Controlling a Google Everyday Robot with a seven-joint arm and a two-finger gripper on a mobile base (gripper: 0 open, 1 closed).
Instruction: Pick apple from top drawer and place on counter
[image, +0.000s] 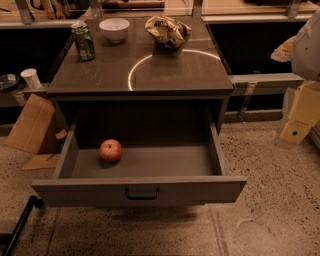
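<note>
Speckled stone flooring (270, 200) lay around a dark brown counter (100, 70) marked with a thin white circular line (190, 50). Along the counter's far side stood a dented green can (83, 42), a white bowl (114, 29) and a crumpled snack bag (168, 31). Beneath it the top drawer (75, 189) was pulled open, with a dark pull handle (142, 193) centred on its front panel. The apple (110, 150) rested on the drawer floor, left of centre and clear of the walls. The gripper (300, 117) hung at the right edge of the view, well apart from drawer and apple; whether it was open or closed could not be told. Cardboard (30, 125) and a paper cup (31, 77) sat to the left.
</note>
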